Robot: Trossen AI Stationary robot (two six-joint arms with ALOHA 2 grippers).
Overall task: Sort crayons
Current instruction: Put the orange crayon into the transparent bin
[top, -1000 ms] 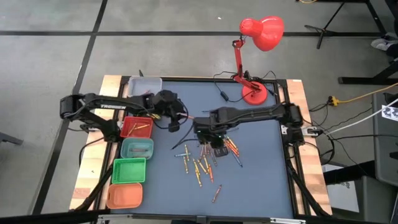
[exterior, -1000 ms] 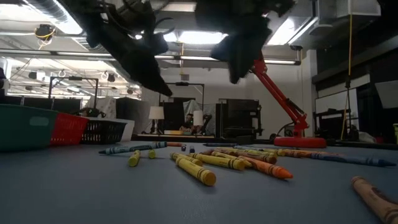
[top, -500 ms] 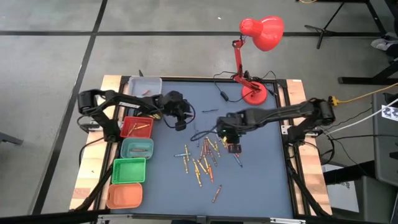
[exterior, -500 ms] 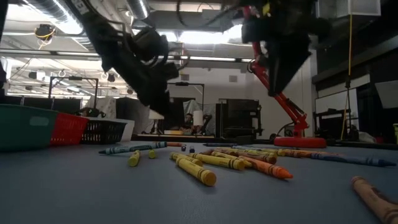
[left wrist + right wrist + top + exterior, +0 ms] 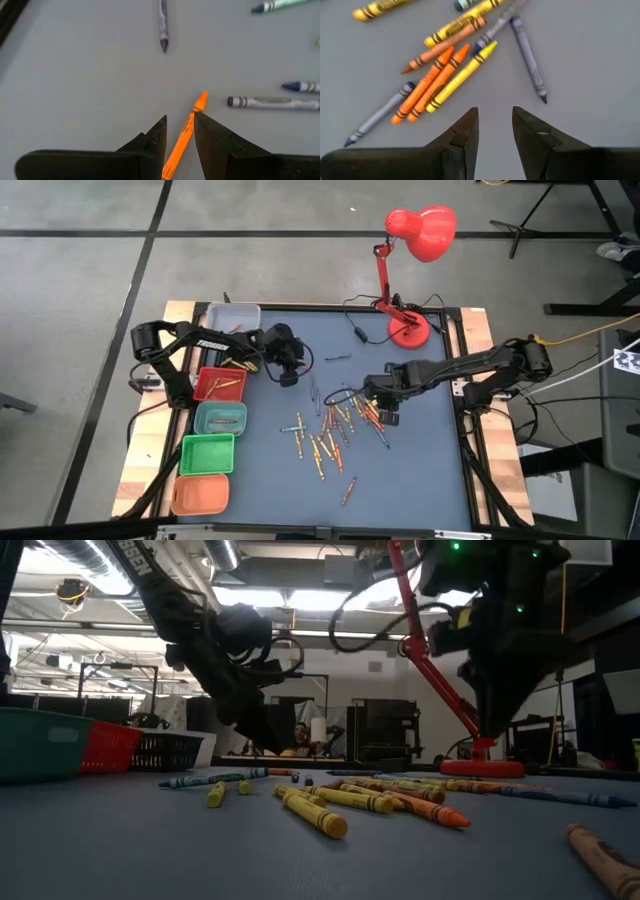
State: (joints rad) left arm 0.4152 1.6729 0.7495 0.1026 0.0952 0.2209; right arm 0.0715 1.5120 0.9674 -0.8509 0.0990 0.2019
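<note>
The left pincer [image 5: 179, 131] is part open and empty above a thin orange wax crayon [image 5: 183, 139] on the grey bench [image 5: 420, 460]. The right pincer [image 5: 495, 129] hangs empty, fingers apart, over the scattered crayons [image 5: 330, 435].

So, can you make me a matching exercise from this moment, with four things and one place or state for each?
Things:
1. left hand
2. right hand
3. red lamp
4. orange bin

Places or states:
A. at the end of the row of bins, beside the green bin
B. open and empty, above the loose crayons
C. at the table edge, away from the bins
D. part open and empty, above a single orange crayon

Pairs: 1-D, 2-B, 3-C, 4-A
</note>
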